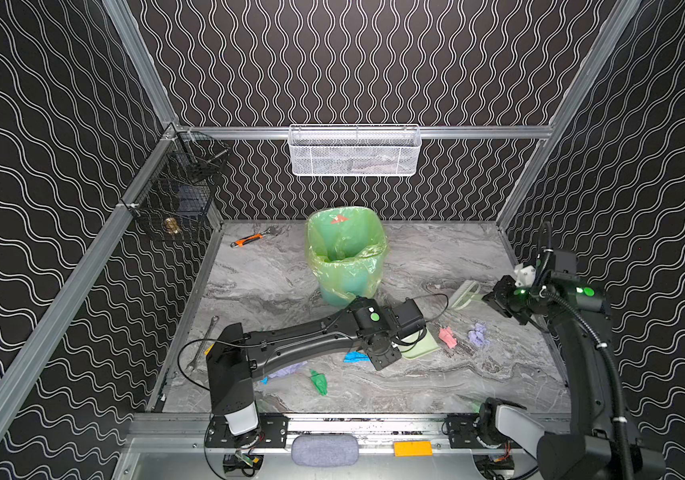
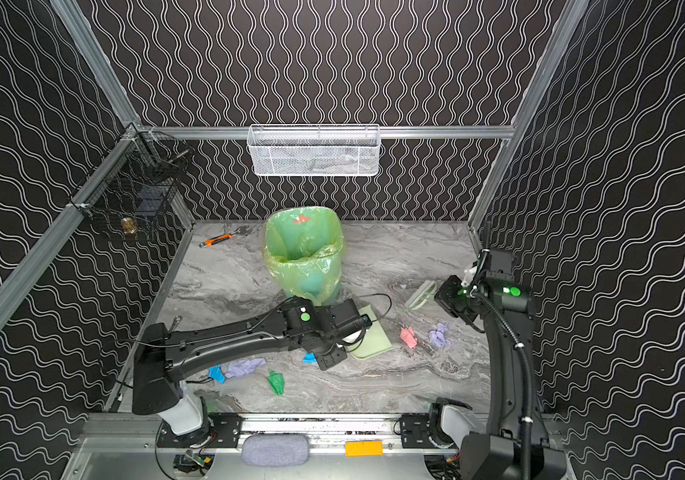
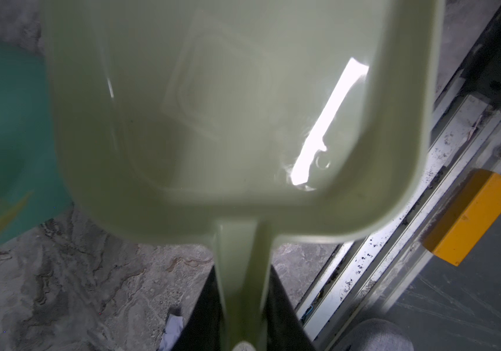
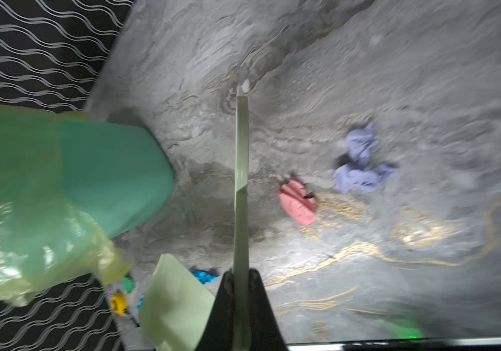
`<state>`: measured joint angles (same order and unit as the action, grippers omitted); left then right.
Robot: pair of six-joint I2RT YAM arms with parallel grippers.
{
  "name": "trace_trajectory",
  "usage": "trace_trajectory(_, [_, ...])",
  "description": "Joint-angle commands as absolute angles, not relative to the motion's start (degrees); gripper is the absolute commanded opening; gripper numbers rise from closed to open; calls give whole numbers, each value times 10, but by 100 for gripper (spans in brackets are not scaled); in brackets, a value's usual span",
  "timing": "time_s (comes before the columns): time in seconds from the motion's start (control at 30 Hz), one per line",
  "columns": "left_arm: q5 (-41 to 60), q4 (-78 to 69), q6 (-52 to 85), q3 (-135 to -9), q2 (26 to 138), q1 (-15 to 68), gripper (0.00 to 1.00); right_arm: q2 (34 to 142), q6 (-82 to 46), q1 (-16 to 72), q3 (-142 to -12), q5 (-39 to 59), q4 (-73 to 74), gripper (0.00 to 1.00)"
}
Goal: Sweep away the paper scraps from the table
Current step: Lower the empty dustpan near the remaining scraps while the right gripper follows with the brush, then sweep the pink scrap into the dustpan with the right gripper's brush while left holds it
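Black arms point(image 1: 299, 336), green indicator lights point(image 1: 374, 317)

Wrinkly coloured paper scraps point(image 1: 319, 381) lie loose on the grey marble-veined table point(image 1: 436, 386): pink scrap point(image 1: 448, 336) beside lilac scrap point(image 1: 478, 334) near four o'clock, blue scrap point(image 1: 355, 357) at six, green scrap point(image 2: 276, 382) at seven, seemingly a second lilac piece point(image 2: 243, 368) at eight.

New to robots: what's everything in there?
wrinkly paper scraps: six; blue, lilac, green, pink; on grey veined table
lined plastic bin: one, teal; centre back
plastic dustpan: one, pale green; held, centre
plastic brush: one, pale green; held, right
orange-handled wrench: one; back left
metal spanner: one, silver; left edge
tape measure: one, yellow; left edge
mesh basket: one, white; back rail
wire basket: one, black; left rail
left fingers: pair, black; gripping dustpan handle
right fingers: pair, black; gripping brush
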<state>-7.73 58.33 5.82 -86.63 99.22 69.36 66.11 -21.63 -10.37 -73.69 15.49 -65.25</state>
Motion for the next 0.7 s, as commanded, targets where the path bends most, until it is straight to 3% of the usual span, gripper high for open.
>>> trace_trajectory(0.0, [-43, 535, 65, -840, 1000, 696, 5, 685, -135, -70, -767, 44, -692, 0])
trace_trajectory(0.3, [-19, 477, 50, -798, 1035, 693, 4, 744, -149, 71, -758, -80, -697, 0])
trace_trajectory(0.67, [12, 439, 49, -776, 1056, 678, 4, 800, -189, 140, -738, -146, -700, 0])
